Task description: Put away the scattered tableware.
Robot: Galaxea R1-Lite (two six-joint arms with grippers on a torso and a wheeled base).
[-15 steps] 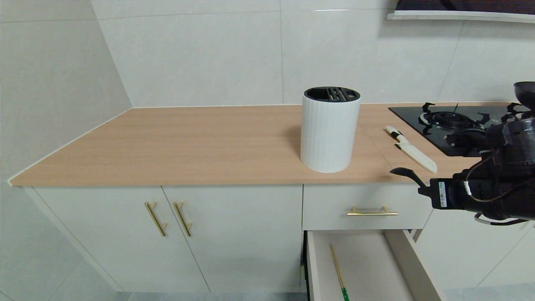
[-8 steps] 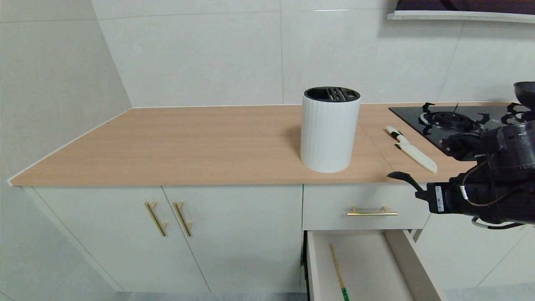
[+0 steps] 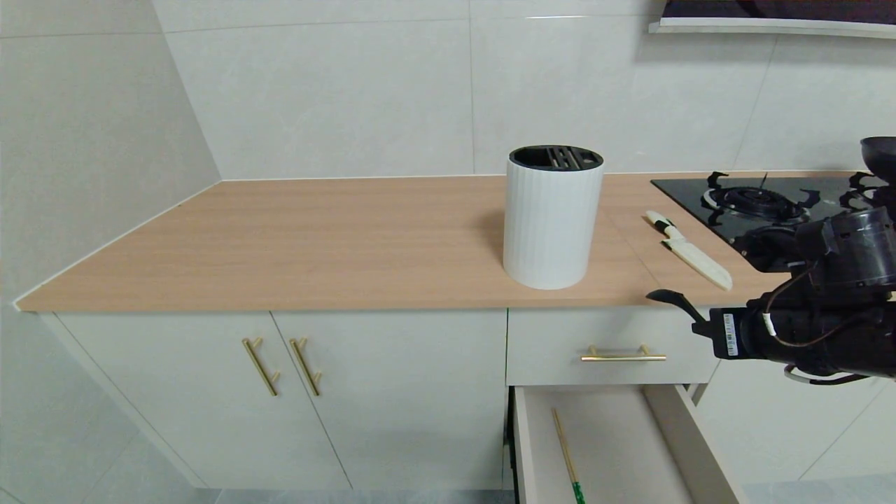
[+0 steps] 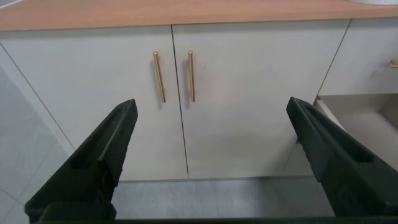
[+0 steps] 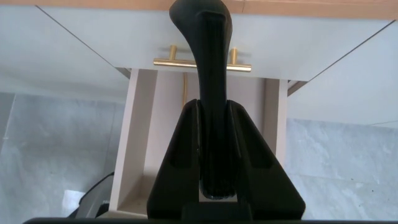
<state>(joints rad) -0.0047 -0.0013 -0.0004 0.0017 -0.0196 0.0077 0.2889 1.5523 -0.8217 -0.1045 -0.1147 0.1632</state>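
My right gripper hangs in front of the counter edge, above the open lower drawer, shut on a black utensil whose curved end sticks out to the left. The right wrist view has that black utensil clamped between the fingers, pointing at the drawer. A white knife lies on the wooden counter right of a white ribbed holder. Chopsticks lie in the drawer. My left gripper is open, low before the cabinet doors.
A black gas hob sits at the counter's right end. The shut upper drawer with its gold handle is just above the open one. Two gold door handles mark the cabinet on the left.
My right gripper has drifted a little left and down with the black utensil in it. Nothing on the counter has moved.
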